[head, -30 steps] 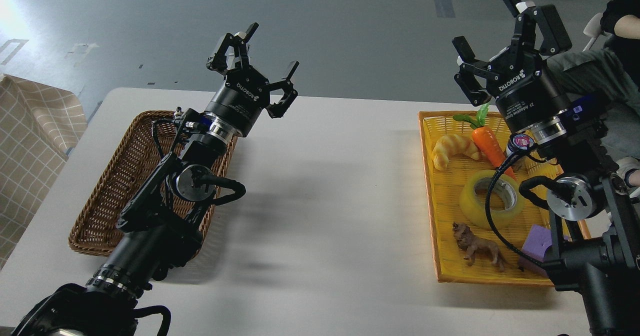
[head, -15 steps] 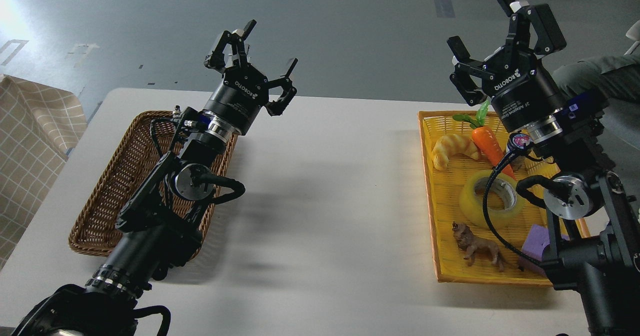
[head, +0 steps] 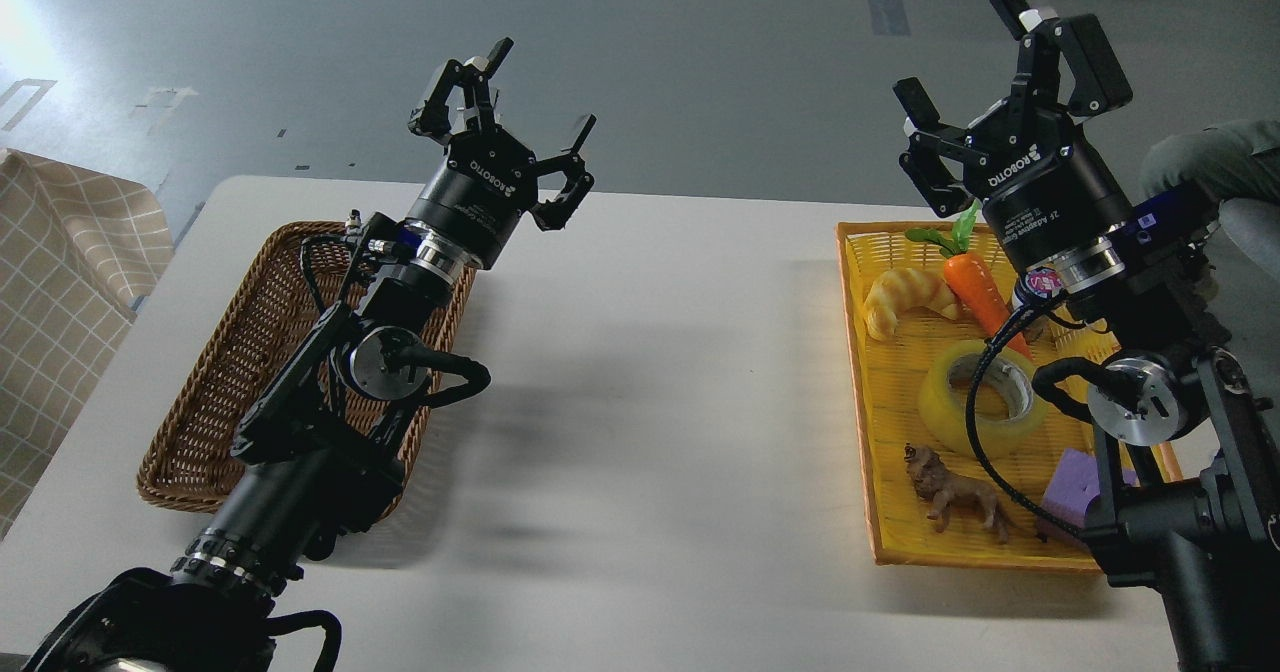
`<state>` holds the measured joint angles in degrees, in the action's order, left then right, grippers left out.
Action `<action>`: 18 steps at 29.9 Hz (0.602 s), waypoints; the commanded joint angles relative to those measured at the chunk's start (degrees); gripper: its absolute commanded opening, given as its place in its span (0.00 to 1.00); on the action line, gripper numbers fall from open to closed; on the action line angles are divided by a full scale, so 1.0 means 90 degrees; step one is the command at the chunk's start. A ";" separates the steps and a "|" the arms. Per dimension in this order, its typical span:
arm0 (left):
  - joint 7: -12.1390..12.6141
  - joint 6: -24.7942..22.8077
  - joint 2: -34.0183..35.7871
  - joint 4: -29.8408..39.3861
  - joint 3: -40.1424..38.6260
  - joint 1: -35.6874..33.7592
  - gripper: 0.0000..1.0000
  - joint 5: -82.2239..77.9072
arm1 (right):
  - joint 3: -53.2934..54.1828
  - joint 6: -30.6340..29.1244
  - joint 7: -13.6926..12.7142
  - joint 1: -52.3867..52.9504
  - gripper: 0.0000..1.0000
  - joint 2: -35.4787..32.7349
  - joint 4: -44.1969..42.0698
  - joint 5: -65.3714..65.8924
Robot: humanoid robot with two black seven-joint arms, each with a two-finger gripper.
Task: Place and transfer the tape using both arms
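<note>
Nothing done yet: tape (head: 984, 398) lying in yellow tray (head: 860, 372) on worktop (head: 650, 402), untouched. Left end effector (head: 520, 102) and right end effector (head: 985, 72) both raised, spread, empty. Pickup, handover, placement remaining.

Yellow translucent tape (head: 984, 397) lies flat, grey-white core up, in the yellow tray (head: 858, 372) at right, between carrot (head: 978, 287) and lion (head: 955, 497).

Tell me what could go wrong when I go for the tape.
The tape lies flat in the yellow tray, with the carrot and toy lion close by; the open right gripper could knock them. The right arm's cable crosses the roll and may snag or hide it.
</note>
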<state>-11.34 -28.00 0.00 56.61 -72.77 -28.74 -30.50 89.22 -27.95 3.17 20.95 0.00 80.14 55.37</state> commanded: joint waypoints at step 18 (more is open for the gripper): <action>0.0010 0.0000 0.0000 0.0156 0.0019 0.0029 0.98 0.0000 | -0.0050 -0.0006 0.0000 -0.0180 1.00 0.0000 0.0129 -0.0010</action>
<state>-11.16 -28.00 0.00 58.00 -72.60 -28.48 -30.50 88.85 -28.01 3.17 19.70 0.00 80.89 55.28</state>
